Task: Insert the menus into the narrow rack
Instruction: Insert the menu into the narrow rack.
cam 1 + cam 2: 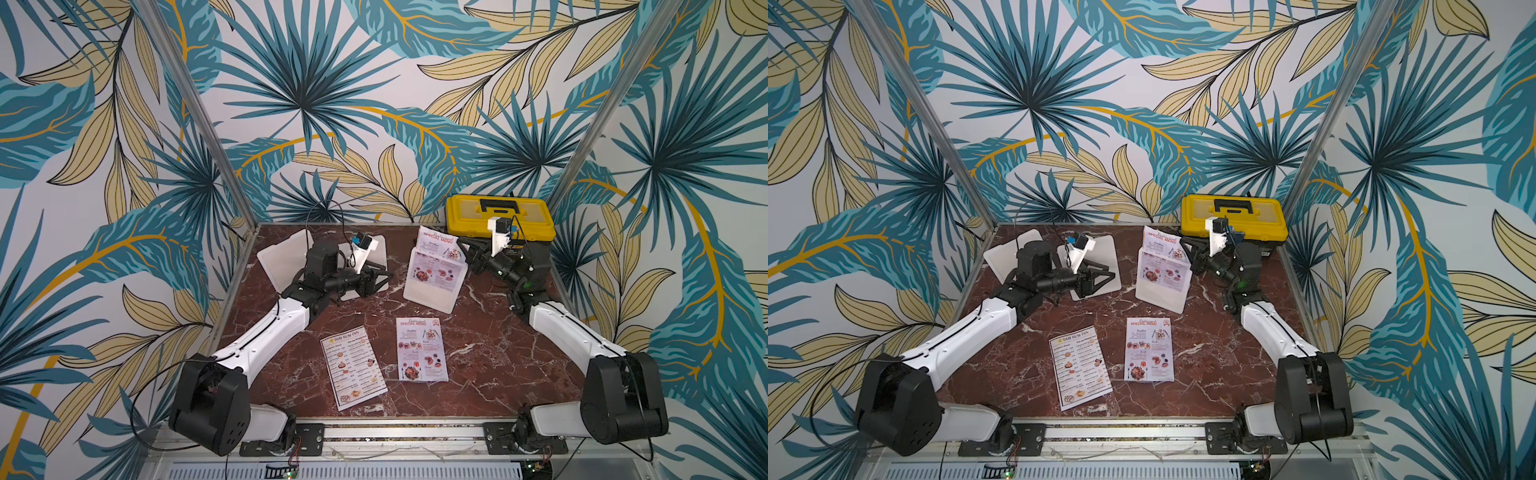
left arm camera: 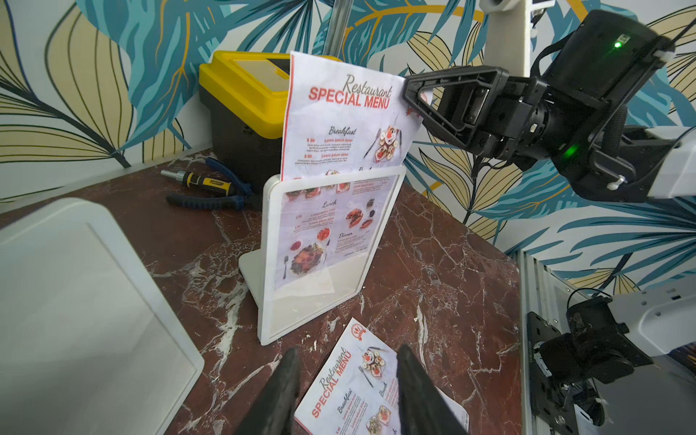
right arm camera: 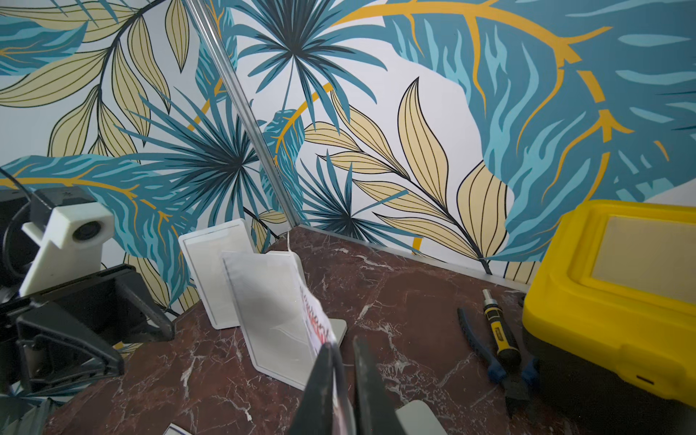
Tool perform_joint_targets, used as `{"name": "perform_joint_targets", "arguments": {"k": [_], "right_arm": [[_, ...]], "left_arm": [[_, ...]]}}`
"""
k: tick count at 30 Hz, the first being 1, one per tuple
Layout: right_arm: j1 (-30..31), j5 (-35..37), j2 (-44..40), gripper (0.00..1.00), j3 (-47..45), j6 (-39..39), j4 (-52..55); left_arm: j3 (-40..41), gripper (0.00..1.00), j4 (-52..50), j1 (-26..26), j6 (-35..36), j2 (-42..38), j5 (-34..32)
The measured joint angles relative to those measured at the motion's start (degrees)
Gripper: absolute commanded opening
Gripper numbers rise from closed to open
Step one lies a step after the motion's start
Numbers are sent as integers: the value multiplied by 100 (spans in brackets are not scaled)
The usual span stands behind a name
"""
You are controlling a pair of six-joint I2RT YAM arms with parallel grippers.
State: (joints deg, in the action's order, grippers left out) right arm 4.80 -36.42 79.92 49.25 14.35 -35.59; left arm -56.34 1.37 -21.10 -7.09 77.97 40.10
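A red-titled special menu stands partly inside the white narrow rack at the back middle of the table. Its upper half sticks out, leaning. My right gripper is shut on that sheet's top corner. A second special menu and the white Dim Sum Inn menu lie flat near the front. My left gripper hovers open and empty, left of the rack.
Two empty white racks stand at the back left, under and behind my left arm. A yellow toolbox sits in the back right corner. Beside it lie pliers and a screwdriver. Metal frame posts stand at the back corners.
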Motion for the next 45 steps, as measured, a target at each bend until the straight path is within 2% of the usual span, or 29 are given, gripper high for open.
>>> {"name": "perform_joint_targets", "arguments": {"k": [5, 16, 18, 21, 23, 25, 32, 35, 45], "right_arm": [[0, 2, -35, 3, -63, -66, 7], [0, 76, -245, 4, -374, -219, 39], [0, 151, -243, 11, -374, -238, 59], [0, 229, -216, 32, -374, -227, 127], [0, 254, -201, 37, -372, -245, 168], [0, 251, -201, 37, -352, -232, 210], [17, 160, -149, 8, -214, -240, 278], [28, 125, -35, 2, -153, -289, 332], [111, 238, 37, 0, 92, -634, 1012]], "left_arm": [[70, 43, 11, 0, 11, -267, -33], [114, 43, 11, 7, 17, -352, -37], [114, 43, 9, 7, 20, -352, -33], [114, 43, 9, 7, 22, -352, -28], [114, 43, 9, 7, 22, -352, -28], [114, 43, 9, 7, 24, -352, -28], [122, 43, 11, 11, 26, -378, -46], [122, 43, 9, 13, 26, -382, -44], [122, 43, 9, 15, 26, -382, -39]]}}
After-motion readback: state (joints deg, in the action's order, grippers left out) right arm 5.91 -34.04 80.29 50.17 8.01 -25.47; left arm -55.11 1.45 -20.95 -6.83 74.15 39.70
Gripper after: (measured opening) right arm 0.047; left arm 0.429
